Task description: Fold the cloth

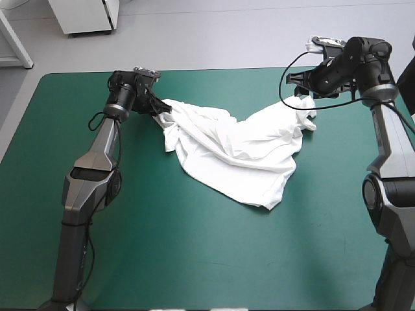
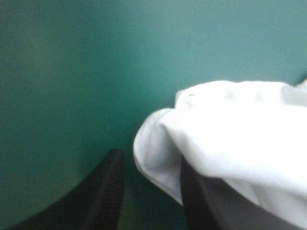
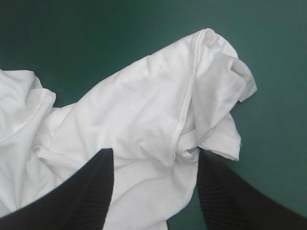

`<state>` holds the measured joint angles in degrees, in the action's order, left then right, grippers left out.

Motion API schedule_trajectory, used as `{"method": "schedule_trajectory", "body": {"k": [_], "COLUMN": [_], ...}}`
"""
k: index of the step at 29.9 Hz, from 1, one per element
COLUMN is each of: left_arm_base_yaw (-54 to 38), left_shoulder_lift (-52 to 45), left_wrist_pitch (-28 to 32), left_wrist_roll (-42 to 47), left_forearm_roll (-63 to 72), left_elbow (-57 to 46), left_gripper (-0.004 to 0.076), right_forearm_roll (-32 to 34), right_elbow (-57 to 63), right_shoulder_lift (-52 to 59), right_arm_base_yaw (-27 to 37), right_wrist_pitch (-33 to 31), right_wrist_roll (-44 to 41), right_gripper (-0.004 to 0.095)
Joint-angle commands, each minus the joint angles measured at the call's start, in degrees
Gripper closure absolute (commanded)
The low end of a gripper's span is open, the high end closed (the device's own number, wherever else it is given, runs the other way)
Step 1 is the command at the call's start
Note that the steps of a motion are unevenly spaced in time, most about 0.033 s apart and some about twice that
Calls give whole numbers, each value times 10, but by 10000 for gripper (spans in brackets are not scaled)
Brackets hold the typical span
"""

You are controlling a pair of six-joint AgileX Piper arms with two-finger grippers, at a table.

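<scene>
T-shirt (image 1: 240,152) cloth meets only the left gripper, and there is one shirt on the table, white and short-sleeved. The left gripper (image 1: 161,110) has its two black fingers (image 2: 103,191) standing apart. A rounded fold of the shirt (image 2: 230,129) hangs over one finger and dips into the gap, while the other finger is bare against the teal-green cover (image 2: 72,72). The fingers are not closed on the fabric. The right gripper (image 1: 299,91) likewise shows two black fingers (image 3: 91,191) spread wide, with nothing pinched. Its wrist view looks down on a bunched part of the shirt (image 3: 144,110) that lies between and ahead of the fingers, with one stitched seam (image 3: 184,100) running through it. That makes four fingers across two grippers, with none clamped.

Seen from above, the left gripper touches the shirt's left end, and the right gripper sits over its right end, near the table's far edge. The shirt sags between them in a wrinkled, partly spread sheet. It is narrow and gathered at the left gripper and wider toward the right. One loose corner reaches toward the middle of the table. It lies in the far half of the teal-green cover (image 1: 194,259), and all of it is on the table. The two arms come in from opposite sides.
</scene>
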<state>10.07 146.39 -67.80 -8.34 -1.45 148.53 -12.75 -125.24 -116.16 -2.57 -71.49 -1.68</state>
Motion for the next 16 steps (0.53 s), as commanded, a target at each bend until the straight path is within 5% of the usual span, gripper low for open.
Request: {"method": "schedule_trajectory", "body": {"k": [1, 3, 16], "left_arm_base_yaw": [2, 2, 2], "left_shoulder_lift": [-31, -30, -30], "left_wrist_pitch": [27, 24, -12], "left_wrist_roll": [-8, -12, -12], "left_forearm_roll": [3, 0, 1], "left_elbow": [16, 16, 16], "left_gripper": [638, 741, 746], "right_forearm_roll": [-7, -10, -22], "right_elbow": [-16, -16, 184], "right_shoulder_lift": [34, 34, 138], "right_arm_base_yaw": [4, 4, -75], "right_wrist_pitch": [0, 0, -1], "right_wrist_roll": [0, 0, 12], "right_gripper": [413, 413, 412]}}
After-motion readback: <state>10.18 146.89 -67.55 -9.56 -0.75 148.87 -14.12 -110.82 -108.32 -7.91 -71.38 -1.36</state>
